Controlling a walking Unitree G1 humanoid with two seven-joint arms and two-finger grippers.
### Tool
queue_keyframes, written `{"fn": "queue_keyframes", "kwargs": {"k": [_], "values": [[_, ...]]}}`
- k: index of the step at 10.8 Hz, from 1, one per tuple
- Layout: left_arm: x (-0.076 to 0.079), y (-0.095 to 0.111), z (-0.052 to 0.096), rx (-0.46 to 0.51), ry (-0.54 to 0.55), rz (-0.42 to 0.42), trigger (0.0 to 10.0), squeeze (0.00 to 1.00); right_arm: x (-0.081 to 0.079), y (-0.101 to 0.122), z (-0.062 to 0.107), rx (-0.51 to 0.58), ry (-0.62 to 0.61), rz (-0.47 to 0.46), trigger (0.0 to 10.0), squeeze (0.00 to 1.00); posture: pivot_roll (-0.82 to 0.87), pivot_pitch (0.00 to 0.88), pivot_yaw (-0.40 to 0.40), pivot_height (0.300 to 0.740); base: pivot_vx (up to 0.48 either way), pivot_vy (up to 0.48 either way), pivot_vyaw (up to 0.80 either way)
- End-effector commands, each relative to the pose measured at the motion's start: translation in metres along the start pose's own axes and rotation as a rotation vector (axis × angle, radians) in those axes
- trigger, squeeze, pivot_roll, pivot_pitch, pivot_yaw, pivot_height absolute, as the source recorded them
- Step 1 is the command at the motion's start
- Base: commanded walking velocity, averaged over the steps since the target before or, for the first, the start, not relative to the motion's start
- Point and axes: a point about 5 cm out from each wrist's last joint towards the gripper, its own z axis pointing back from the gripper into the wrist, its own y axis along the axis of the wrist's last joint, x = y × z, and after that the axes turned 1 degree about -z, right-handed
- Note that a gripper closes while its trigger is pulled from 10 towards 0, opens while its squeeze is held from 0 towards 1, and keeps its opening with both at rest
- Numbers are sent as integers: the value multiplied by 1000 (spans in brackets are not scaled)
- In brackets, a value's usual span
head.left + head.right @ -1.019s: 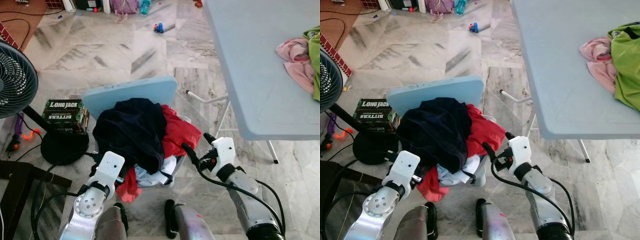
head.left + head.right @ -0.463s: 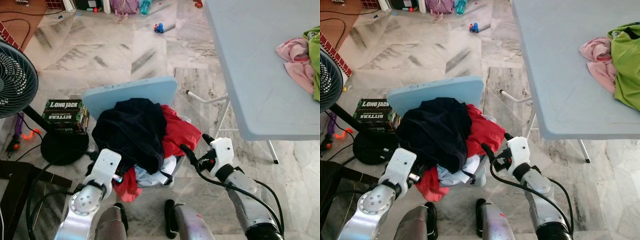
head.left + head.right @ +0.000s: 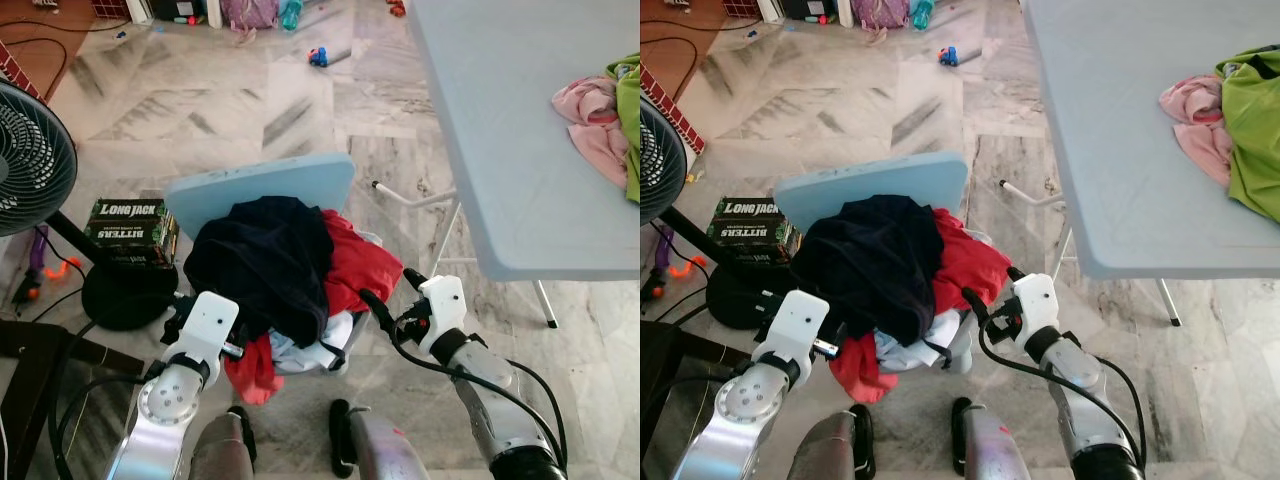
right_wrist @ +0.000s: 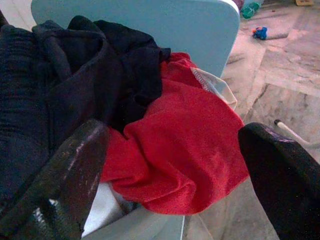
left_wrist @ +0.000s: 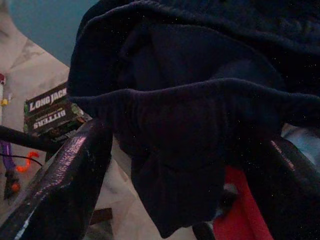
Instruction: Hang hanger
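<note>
A heap of clothes lies on a light-blue chair [image 3: 270, 185]: a dark navy garment [image 3: 265, 255] on top, a red garment [image 3: 355, 262] to its right, pale cloth underneath. My left gripper [image 5: 175, 165] is at the heap's left side, open, with a hanging fold of the navy garment [image 5: 175, 125] between its fingers [image 5: 65, 185]. My right gripper [image 3: 393, 290] is open just right of the red garment [image 4: 185, 145], fingers [image 4: 65, 185] spread wide and apart from the cloth.
A light-blue folding table [image 3: 500, 130] stands to the right, with pink cloth [image 3: 590, 120] and green cloth [image 3: 630, 110] on it. A floor fan [image 3: 30, 160] and a Long Jack box [image 3: 130, 225] are to the left. A small toy [image 3: 317, 56] lies on the marble floor farther off.
My left arm has shifted a little to the left and up along the heap's side. The right arm and the clothes have hardly moved.
</note>
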Motion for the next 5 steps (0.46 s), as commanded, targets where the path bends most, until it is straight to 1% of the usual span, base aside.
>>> {"fn": "queue_keyframes", "kwargs": {"k": [1, 3, 5], "values": [[3, -3, 0, -20, -7, 27, 10000, 0, -1, -5, 2, -18, 6, -2, 10000, 0, 51, 235, -67, 740, 0, 0, 0], [2, 0, -7, -18, -20, 42, 10000, 0, -2, -6, 3, -21, 7, 0, 10000, 0, 47, 234, -66, 740, 0, 0, 0], [7, -3, -14, -48, -56, 89, 10000, 0, -2, -6, 3, -20, 3, -1, 10000, 0, 42, 232, -63, 740, 0, 0, 0]]}}
